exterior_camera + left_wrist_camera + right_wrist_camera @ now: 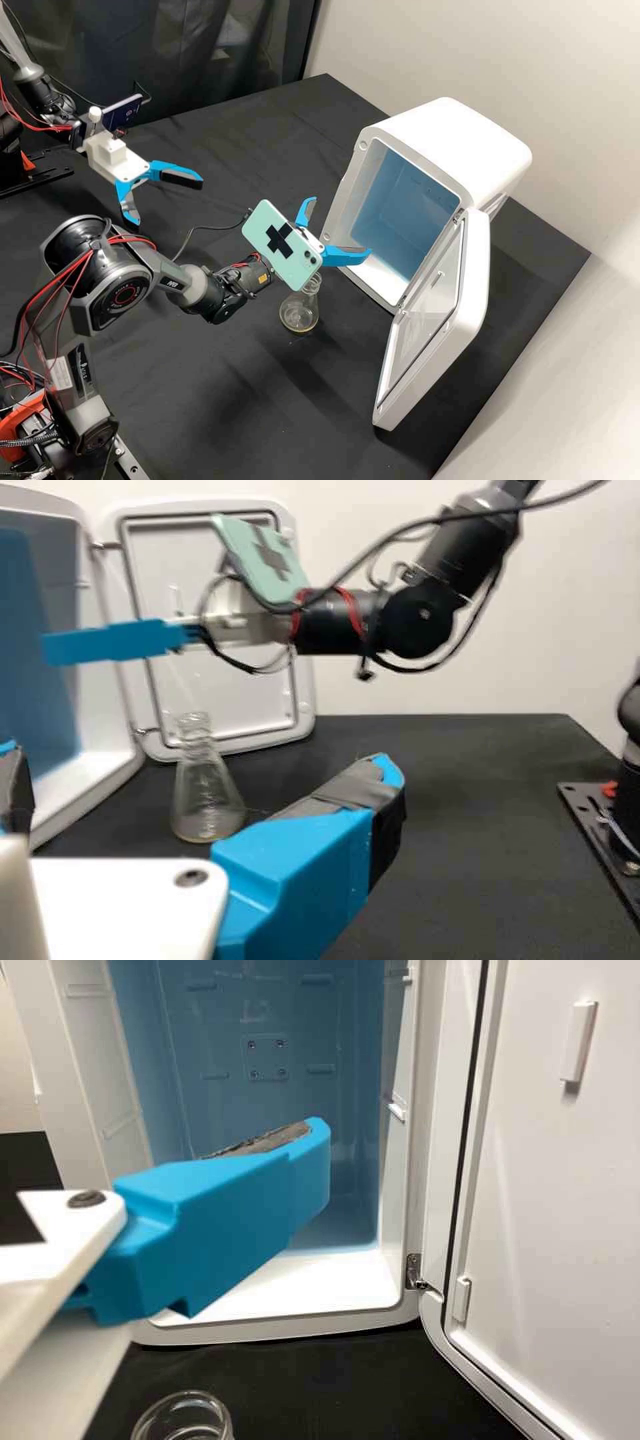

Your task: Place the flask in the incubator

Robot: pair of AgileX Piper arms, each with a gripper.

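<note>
Finds the glass Erlenmeyer flask (300,310) standing upright on the black counter (233,387), just before the open mouth of the white incubator (460,143) and not yet gripped. Shows the right gripper (340,227) spread wide and empty, above the flask and a little past it, pointed into the blue chamber; calls for backing off and dropping before closing on anything. Risks, on that descent, clipping the narrow neck with a blue finger or with the mint-cased phone (280,243) on the wrist, and so toppling the flask; likely to roll once tipped, being round-bodied glass on a flat surface. Risks too a slipping grasp, with smooth tapered glass prone to sliding out of pads closed on the cone instead of the neck. Seems to hold a thin yellowish layer at the bottom, hence a possible spill if tilted far while carried. Leaves limited room beside the swung-out door (440,313); could strike that door or the lower sill when bringing the flask in, and shove the incubator itself, probably light enough to shift. Shows the left gripper (167,200) likewise wide and empty, well apart from the flask toward the far side of the counter; poses little threat unless brought in across the right arm.
</note>
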